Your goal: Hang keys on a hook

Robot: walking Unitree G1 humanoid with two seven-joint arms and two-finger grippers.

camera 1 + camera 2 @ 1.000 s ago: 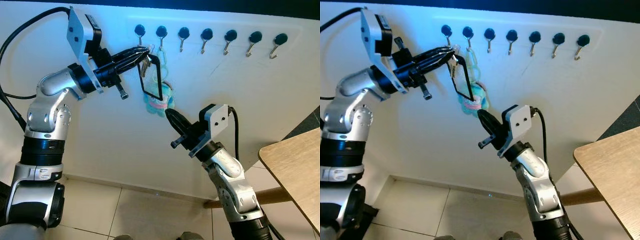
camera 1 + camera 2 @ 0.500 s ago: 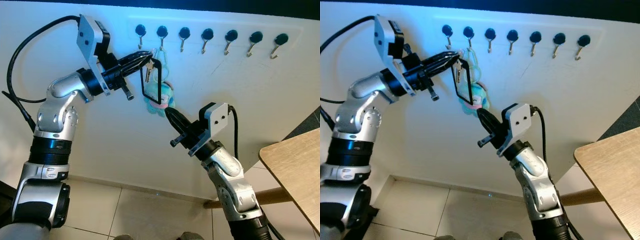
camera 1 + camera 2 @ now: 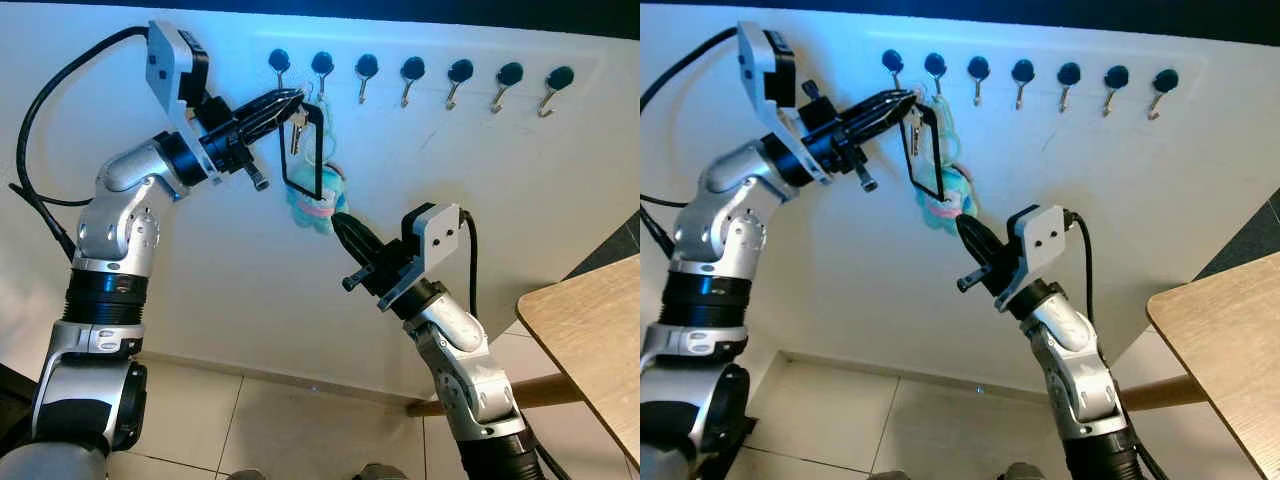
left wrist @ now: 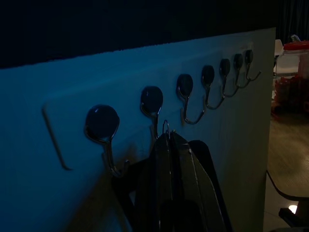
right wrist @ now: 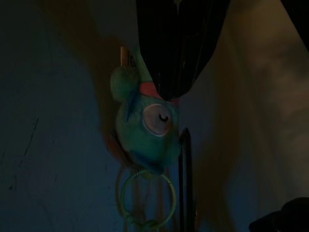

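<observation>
A row of black-capped metal hooks [image 3: 367, 66] runs along the white wall. My left gripper [image 3: 296, 97] is shut on a bunch of keys [image 3: 297, 131], holding it just below and between the first hook [image 3: 280, 61] and second hook [image 3: 322, 63]. A black strap loop [image 3: 303, 165] dangles from the keys. In the left wrist view the key ring [image 4: 165, 127] pokes out beyond the fingertips [image 4: 163, 145], close under the hooks. A teal plush toy [image 3: 318, 206] hangs on a pale cord from the second hook. My right gripper [image 3: 339, 224] is shut, its tips at the plush's lower edge.
A wooden table [image 3: 590, 330] juts in at the lower right, with a wooden rail [image 3: 545, 392] beneath it. Pale floor tiles [image 3: 250, 420] lie below the wall. The five hooks to the right, such as the last hook [image 3: 556, 85], carry nothing.
My left gripper has lifted the keys slightly, closer under the first two hooks, and its wrist has swung nearer the wall. The right arm has barely moved.
</observation>
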